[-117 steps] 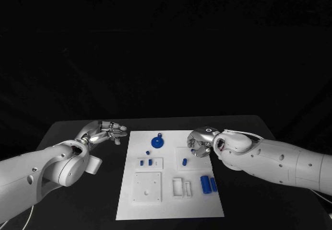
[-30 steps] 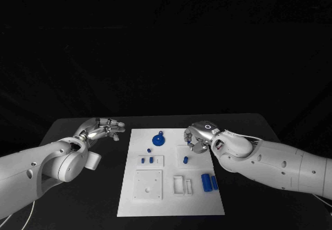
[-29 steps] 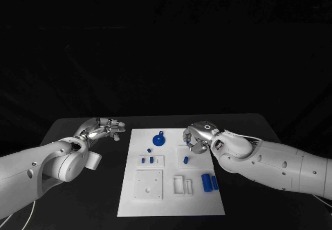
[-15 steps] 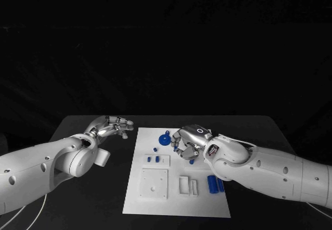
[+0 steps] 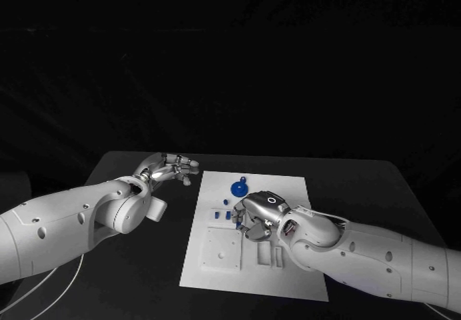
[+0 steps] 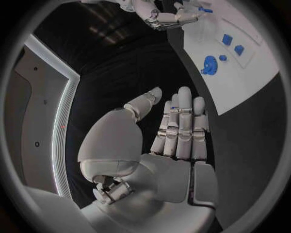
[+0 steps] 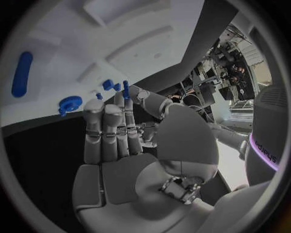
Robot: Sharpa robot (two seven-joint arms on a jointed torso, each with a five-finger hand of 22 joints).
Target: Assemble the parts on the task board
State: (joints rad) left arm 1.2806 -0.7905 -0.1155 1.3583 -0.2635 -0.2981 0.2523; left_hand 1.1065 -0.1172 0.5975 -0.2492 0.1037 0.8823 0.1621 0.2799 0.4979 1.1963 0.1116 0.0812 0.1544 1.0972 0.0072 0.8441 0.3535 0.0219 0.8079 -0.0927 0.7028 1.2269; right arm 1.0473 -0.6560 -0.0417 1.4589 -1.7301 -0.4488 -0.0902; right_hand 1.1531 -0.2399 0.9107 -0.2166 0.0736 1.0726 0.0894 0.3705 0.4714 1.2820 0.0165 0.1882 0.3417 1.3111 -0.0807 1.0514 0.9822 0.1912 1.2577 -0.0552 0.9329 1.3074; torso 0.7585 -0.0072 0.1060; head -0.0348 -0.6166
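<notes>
The white task board (image 5: 280, 188) lies in the middle of the black table. A blue gear (image 5: 238, 189) sits near its far end, with small blue pieces (image 5: 220, 215) on a raised plate just nearer. My right hand (image 5: 256, 217) hovers over the board's middle and pinches a short blue peg (image 7: 125, 89) between thumb and fingertip, close to those small pieces. The peg (image 6: 203, 8) also shows at that hand's fingertips in the left wrist view. My left hand (image 5: 174, 166) hangs over bare table left of the board's far corner, fingers straight, holding nothing.
A long blue cylinder (image 7: 21, 73) lies on the board (image 7: 121, 39) further out. A white block with holes (image 5: 222, 250) and a slotted white block (image 5: 268, 255) sit on the board's near half. My right forearm (image 5: 356, 257) crosses the board's right edge.
The head camera has shifted. Relative to the board, my right hand has moved from beside the gear toward the board's middle and left, with the peg at its fingertips. The left hand has kept its pose.
</notes>
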